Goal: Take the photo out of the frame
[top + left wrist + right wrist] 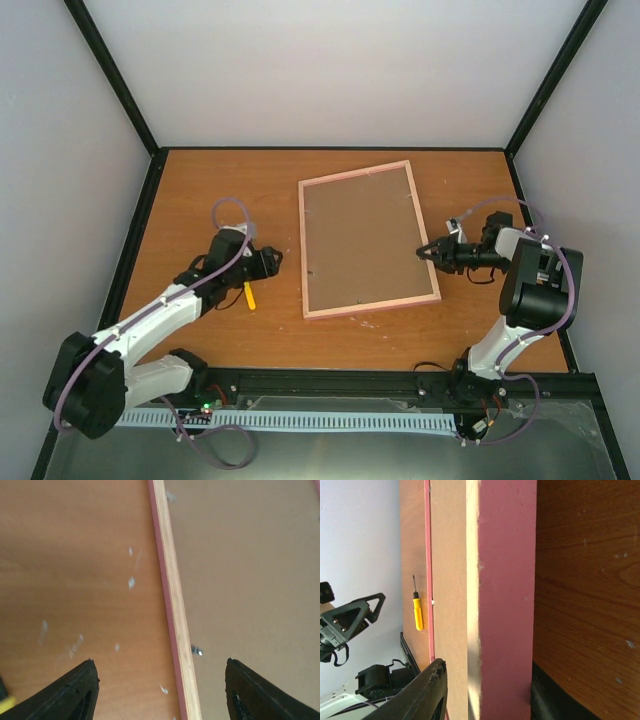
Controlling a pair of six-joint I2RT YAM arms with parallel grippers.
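The pink frame (pixel 371 306) lies face down on the table, its brown backing board (pixel 365 238) facing up. The photo is hidden under the board. My left gripper (pixel 273 260) is open just left of the frame's left rail (pixel 172 595); in the left wrist view (pixel 167 700) one finger is over the table and the other over the board (pixel 250 580). My right gripper (pixel 429 250) is closed on the frame's right rail (pixel 505 580). In the right wrist view (pixel 492 690) its jaws straddle that rail, one over the board (pixel 447 580), one outside the rail.
A yellow-handled screwdriver (pixel 249 296) lies on the table left of the frame, by my left arm; it also shows in the right wrist view (pixel 418 612). Small metal tabs (pixel 197 651) hold the board at the rail. Black posts and grey walls enclose the table.
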